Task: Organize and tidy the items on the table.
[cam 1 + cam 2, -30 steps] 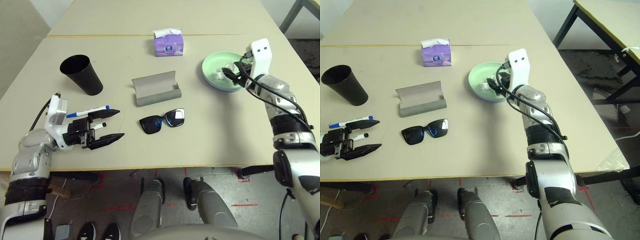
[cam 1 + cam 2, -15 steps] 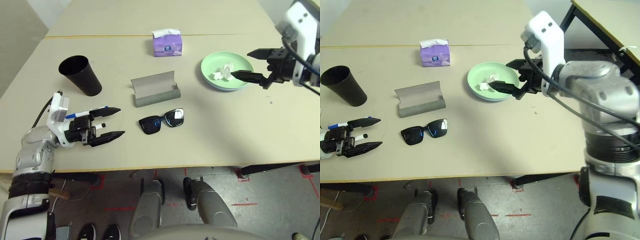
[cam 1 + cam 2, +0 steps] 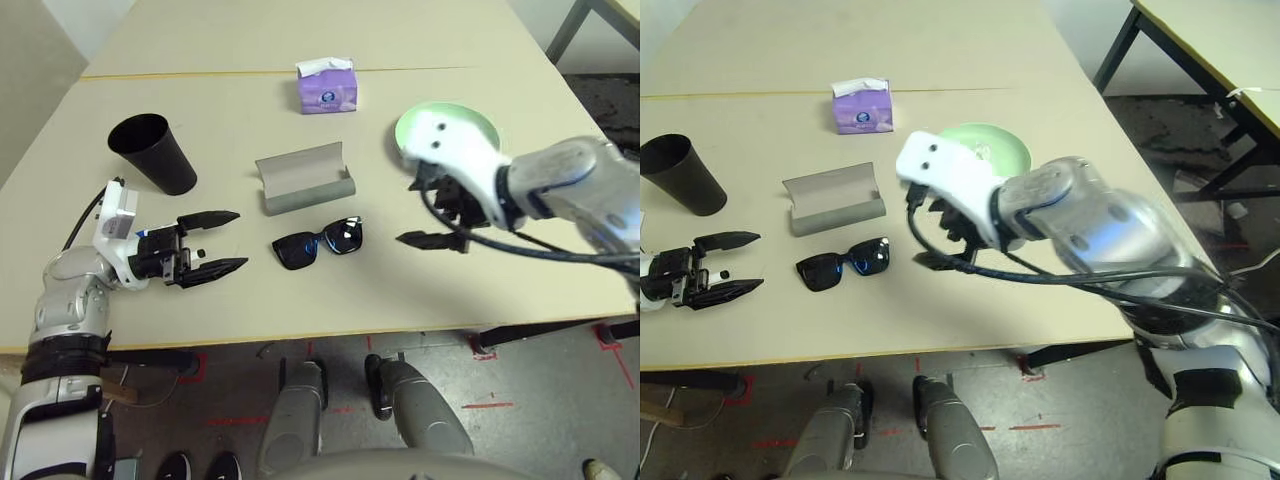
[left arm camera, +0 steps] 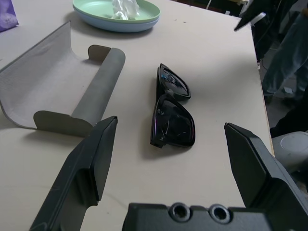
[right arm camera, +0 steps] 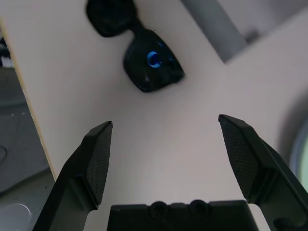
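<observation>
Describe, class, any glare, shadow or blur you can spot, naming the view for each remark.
Right wrist view: a blue glint on one lens of the sunglasses, which look soft. Left wrist view: the glasses case casts a shadow on the table. Left eye view: lighting even, shadows faint beside the black cup.

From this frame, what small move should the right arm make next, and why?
Probably lower the open right gripper onto the black sunglasses. It hangs just right of them, empty, aimed down at them; they lie loose beside the open grey case.
</observation>
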You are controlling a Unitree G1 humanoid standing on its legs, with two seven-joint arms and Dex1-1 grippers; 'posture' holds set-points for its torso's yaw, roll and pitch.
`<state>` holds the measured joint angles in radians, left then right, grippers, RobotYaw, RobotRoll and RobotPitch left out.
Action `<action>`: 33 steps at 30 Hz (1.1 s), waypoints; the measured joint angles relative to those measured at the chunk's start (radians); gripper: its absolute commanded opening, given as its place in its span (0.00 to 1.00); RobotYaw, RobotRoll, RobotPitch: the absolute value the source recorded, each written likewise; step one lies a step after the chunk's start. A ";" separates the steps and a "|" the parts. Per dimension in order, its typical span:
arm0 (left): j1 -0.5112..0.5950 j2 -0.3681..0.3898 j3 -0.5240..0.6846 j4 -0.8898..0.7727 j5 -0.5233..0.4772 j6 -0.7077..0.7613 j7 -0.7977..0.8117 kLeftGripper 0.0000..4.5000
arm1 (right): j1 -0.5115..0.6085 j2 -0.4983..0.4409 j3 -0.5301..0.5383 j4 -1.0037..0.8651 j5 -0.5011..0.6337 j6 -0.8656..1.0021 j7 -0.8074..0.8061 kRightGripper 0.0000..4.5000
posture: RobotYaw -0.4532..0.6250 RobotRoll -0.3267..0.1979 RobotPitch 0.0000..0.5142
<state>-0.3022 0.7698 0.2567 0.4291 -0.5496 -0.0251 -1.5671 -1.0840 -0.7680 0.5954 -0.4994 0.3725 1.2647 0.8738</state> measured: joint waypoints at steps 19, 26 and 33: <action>-0.026 0.001 0.002 0.046 0.012 -0.023 0.013 1.00 | -0.176 0.310 0.259 0.333 -0.234 -0.304 0.072 0.99 | 0.38 0.62 0.43; 0.006 0.003 0.006 0.029 0.010 -0.023 0.021 1.00 | -0.140 0.423 0.322 0.514 -0.366 -0.475 0.090 0.99 | 0.40 0.62 0.45; 0.038 0.006 0.020 -0.002 0.003 -0.021 0.035 1.00 | -0.100 0.474 0.322 0.604 -0.448 -0.554 0.128 0.99 | 0.41 0.62 0.45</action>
<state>-0.2642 0.7756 0.2764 0.4273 -0.5465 -0.0459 -1.5321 -1.1842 -0.2937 0.9170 0.1051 -0.0753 0.7107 1.0015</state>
